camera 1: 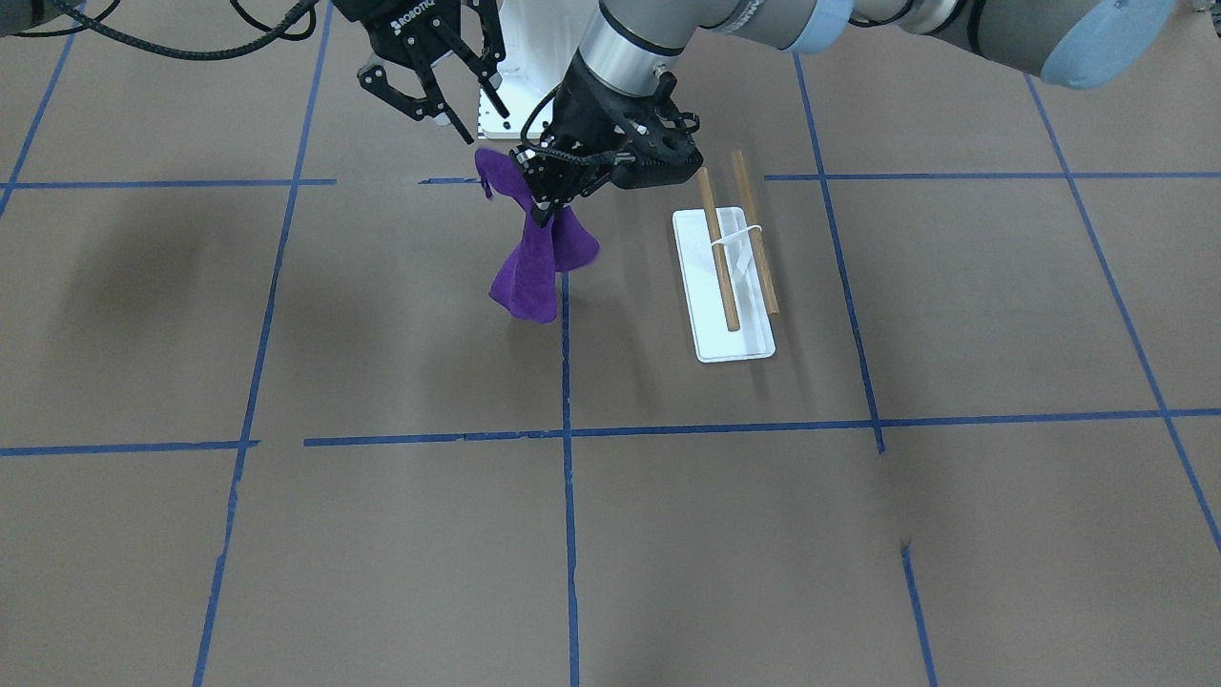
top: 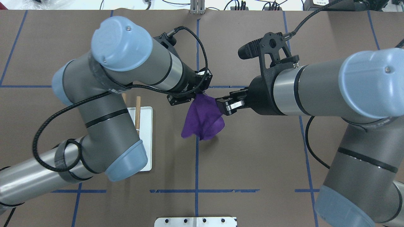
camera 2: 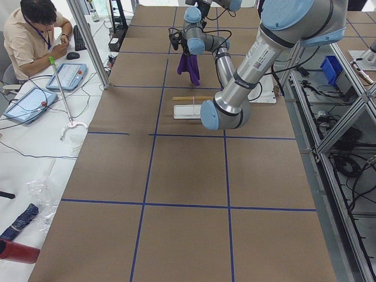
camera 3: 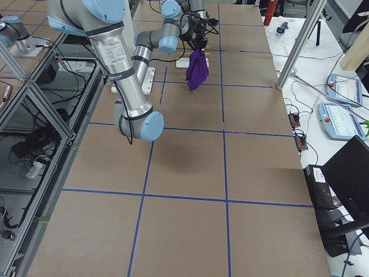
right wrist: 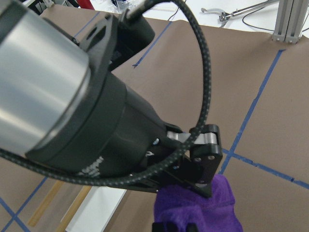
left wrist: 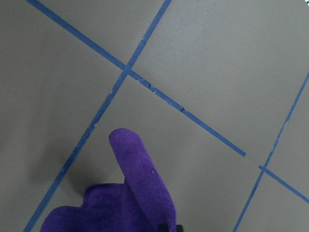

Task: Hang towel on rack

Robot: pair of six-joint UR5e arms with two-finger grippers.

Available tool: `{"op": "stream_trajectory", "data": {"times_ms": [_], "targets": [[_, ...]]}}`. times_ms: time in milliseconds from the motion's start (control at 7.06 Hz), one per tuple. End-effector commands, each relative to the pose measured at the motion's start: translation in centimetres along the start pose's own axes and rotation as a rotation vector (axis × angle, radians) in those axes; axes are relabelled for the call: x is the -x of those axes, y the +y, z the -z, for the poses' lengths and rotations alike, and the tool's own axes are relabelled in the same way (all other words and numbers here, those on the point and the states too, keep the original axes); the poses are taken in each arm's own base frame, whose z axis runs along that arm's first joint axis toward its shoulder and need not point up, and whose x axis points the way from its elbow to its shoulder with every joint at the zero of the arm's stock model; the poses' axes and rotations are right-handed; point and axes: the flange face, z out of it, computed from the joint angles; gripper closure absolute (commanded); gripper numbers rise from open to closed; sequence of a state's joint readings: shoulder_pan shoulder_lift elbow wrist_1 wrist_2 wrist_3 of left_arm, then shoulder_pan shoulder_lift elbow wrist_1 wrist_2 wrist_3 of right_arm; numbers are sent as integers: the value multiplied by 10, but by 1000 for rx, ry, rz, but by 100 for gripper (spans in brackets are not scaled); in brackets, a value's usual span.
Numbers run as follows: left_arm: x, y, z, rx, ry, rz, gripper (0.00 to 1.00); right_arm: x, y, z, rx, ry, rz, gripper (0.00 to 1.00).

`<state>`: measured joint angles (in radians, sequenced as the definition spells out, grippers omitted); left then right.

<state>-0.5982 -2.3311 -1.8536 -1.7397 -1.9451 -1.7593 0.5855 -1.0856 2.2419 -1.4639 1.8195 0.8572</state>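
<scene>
**A:** Biggest things first. What is over the desk (camera 1: 382, 553)?

**B:** Both arms reach in above its middle. The left arm (top: 157, 66) bends round over the rack, so from above it hides most of the rack. The right arm (top: 315, 85) comes in from the opposite side.

**A:** And the rack (camera 1: 718, 250) itself?

**B:** It stands apart, on the outer side of the left jaws, the side turned away from the right jaws. Its two dowels (camera 1: 759, 250) lie side by side over a white tray (camera 1: 739, 345). Their long axis runs away from the robot, crosswise to the line joining the two pairs of jaws.

**A:** Where is the towel (camera 1: 534, 272)?

**B:** It hangs bunched straight below the left jaws, which are clenched on its upper part. One loose corner sticks out toward the right jaws. I cannot tell whether the bottom hem brushes the desk.

**A:** And the right jaws?

**B:** They are partly open and hold nothing, just beside that loose corner. I can't say whether they touch it.

**A:** So what does the next move turn on?

**B:** As I read it, the left jaws are the nearer pair to the rack. The cloth has to travel sideways, away from the right jaws, then come down over the dowels. Bunched as it is, it probably goes there in the left jaws alone.
</scene>
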Motion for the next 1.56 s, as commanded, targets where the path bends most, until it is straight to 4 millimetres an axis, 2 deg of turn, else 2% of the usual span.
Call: {"op": "stream_trajectory", "data": {"times_ms": [0, 283, 425, 566, 850, 991, 1133, 1274, 1416], "targets": [[39, -6, 37, -15, 21, -202, 100, -50, 1, -6, 120, 82, -65, 0], [68, -2, 51, -8, 16, -352, 100, -104, -10, -17, 184, 210, -58, 0], [97, -8, 51, -9, -21, -429, 100, -135, -14, -18, 242, 268, -42, 0], [131, -17, 52, -9, -65, -526, 100, -165, -10, -20, 303, 321, -7, 0], [184, -31, 45, 11, -141, -678, 100, -235, 11, -2, 376, 374, 63, 0], [214, -38, 42, 18, -153, -747, 100, -277, 22, 11, 422, 385, 105, 0], [249, -45, 41, 18, -135, -815, 100, -312, 37, 26, 465, 398, 151, 0], [276, -59, 42, 3, -125, -848, 100, -342, 42, 40, 485, 402, 169, 0], [282, -72, 40, -11, -138, -865, 100, -357, 41, 43, 494, 401, 173, 0]]}}
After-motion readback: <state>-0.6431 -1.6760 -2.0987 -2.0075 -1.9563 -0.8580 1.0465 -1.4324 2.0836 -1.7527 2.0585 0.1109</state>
